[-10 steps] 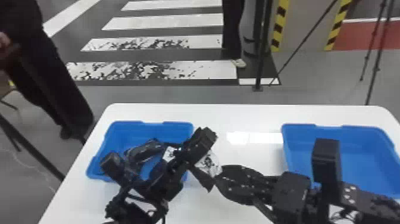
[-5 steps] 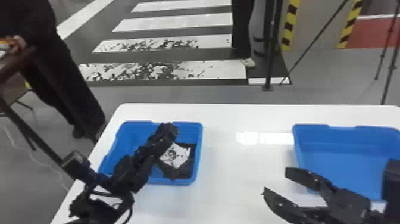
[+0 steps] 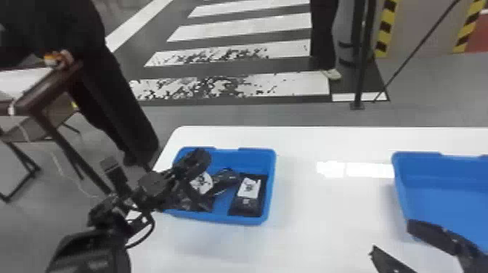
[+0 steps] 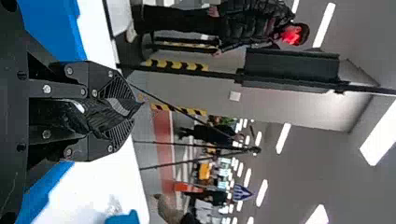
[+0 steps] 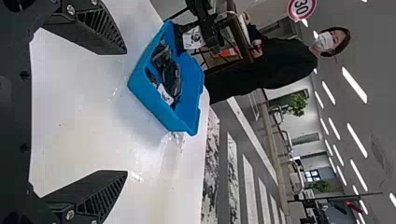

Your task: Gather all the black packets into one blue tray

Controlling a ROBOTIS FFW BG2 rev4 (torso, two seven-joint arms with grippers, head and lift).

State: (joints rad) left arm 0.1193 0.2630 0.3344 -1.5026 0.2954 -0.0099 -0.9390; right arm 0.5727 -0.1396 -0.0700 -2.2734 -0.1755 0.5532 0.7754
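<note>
Over the left part of the left blue tray (image 3: 268, 203), my left gripper (image 3: 205, 181) is shut on a black packet with a white label (image 3: 201, 182). The left wrist view shows that gripper (image 4: 133, 108) pinching the crumpled black packet (image 4: 100, 114). A flat black packet (image 3: 247, 205) with a white label lies at the tray's right side, and another dark packet (image 3: 226, 180) is beside it. My right gripper (image 3: 391, 237) stands open by the near left corner of the right tray; in its wrist view the right gripper (image 5: 125, 112) has nothing between its fingers.
The right blue tray (image 3: 435, 203) sits on the white table (image 3: 326, 218) at the right, its visible inside bare. Beyond the table's left edge stands a small dark table (image 3: 47, 90) with a cable hanging down.
One second ago both grippers were at the labelled packet; the right one has since let go and drawn away to the right. The left has carried the packet leftward over the tray. The head view has shifted.
</note>
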